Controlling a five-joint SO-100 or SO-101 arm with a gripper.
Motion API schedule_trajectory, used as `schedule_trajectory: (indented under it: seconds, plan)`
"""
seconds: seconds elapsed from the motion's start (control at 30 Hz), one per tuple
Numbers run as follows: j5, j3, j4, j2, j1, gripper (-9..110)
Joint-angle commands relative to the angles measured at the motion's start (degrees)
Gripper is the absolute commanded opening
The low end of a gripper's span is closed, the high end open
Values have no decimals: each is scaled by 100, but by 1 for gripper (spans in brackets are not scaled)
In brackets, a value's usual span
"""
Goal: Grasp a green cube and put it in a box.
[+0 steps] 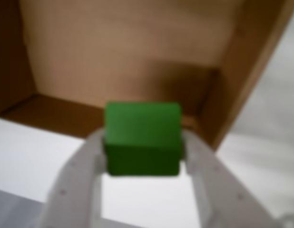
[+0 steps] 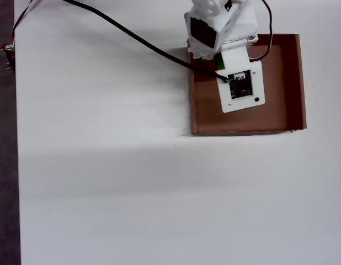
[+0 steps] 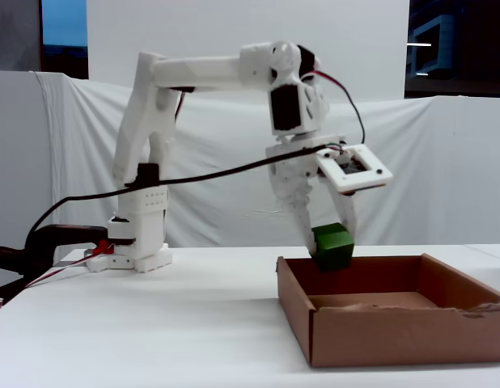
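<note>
The green cube (image 1: 142, 137) is pinched between the two white fingers of my gripper (image 1: 143, 142), which is shut on it. In the fixed view the cube (image 3: 332, 246) hangs in the gripper (image 3: 331, 242) just above the far left corner of the brown cardboard box (image 3: 379, 327). From overhead only a sliver of the cube (image 2: 219, 59) shows under the arm, over the box's (image 2: 292, 83) upper left corner. The wrist view looks past the cube onto the box floor (image 1: 123, 52).
The box sits on a white table (image 2: 104, 182). The arm's base (image 3: 139, 242) stands at the left in the fixed view. A black cable (image 2: 132, 36) runs from the wrist across the table to the left edge.
</note>
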Motion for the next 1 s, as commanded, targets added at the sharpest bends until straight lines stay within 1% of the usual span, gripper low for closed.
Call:
schedule_trajectory:
  seconds: [0.0,0.5,0.97]
  plan:
    - [-53,-105,-62,18,-62,16]
    - [-53,-79,-202,-475,-70,16]
    - [-62,-466,-246,-853,123,16]
